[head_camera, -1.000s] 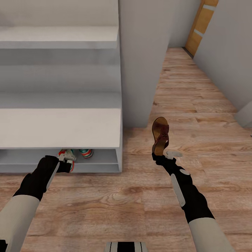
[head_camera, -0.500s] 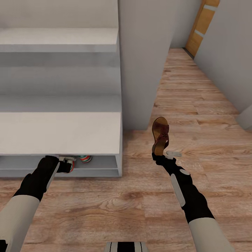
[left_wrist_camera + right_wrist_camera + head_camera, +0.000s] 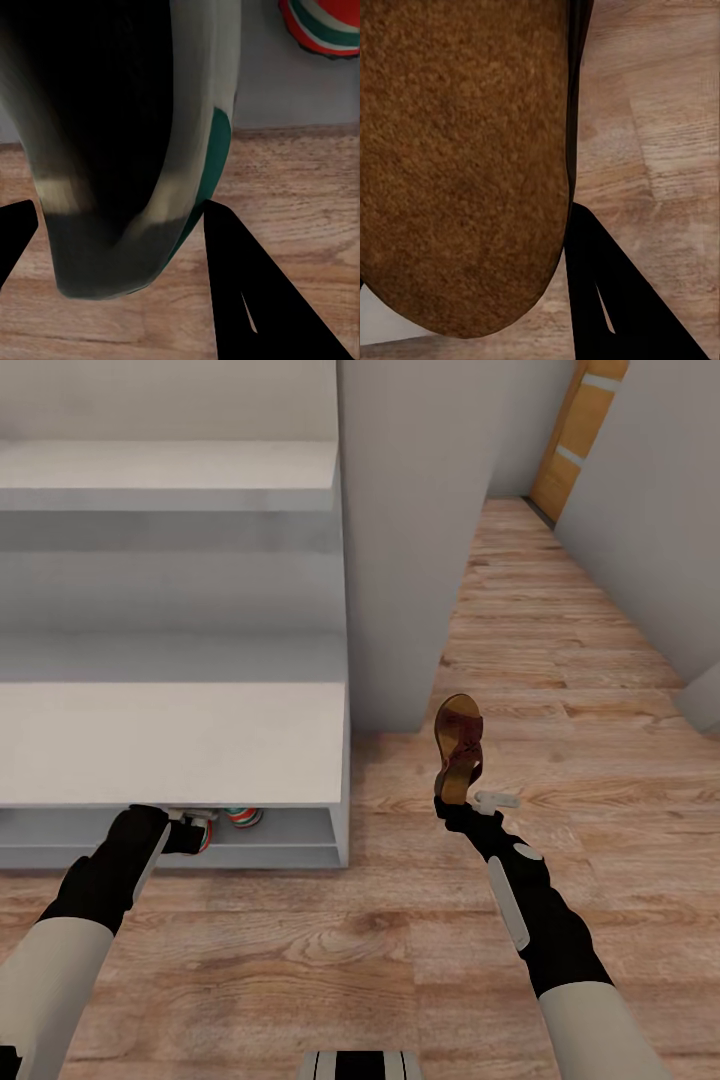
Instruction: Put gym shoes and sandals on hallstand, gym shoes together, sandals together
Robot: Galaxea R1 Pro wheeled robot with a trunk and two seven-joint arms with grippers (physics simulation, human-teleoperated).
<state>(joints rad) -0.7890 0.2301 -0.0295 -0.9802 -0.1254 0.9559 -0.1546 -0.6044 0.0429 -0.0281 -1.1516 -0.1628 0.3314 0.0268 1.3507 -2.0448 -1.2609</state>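
- Against the picture of half a second ago the scene is all but unchanged; against the one a second ago, less of the lower shelves shows under the flat top, and the shoes there are more hidden.
- The left gripper, at about 8 o'clock in the head view, is closed on a white lace-up gym shoe with a green stripe, held at the front of the open shelf of the low pale grey-white hallstand. In the left wrist view the dark fingers flank the shoe's heel.
- A second gym shoe with red and green bands lies on the shelf just to the right of the held one.
- The right gripper, at about 5 o'clock, grips one end of a dark-brown strappy sandal with a tan footbed, which stands upright above the light brown wood-plank corridor floor.
- A grey wall block rises just beyond the hallstand's right end; an orange door stands at about 1 o'clock, far down the corridor.
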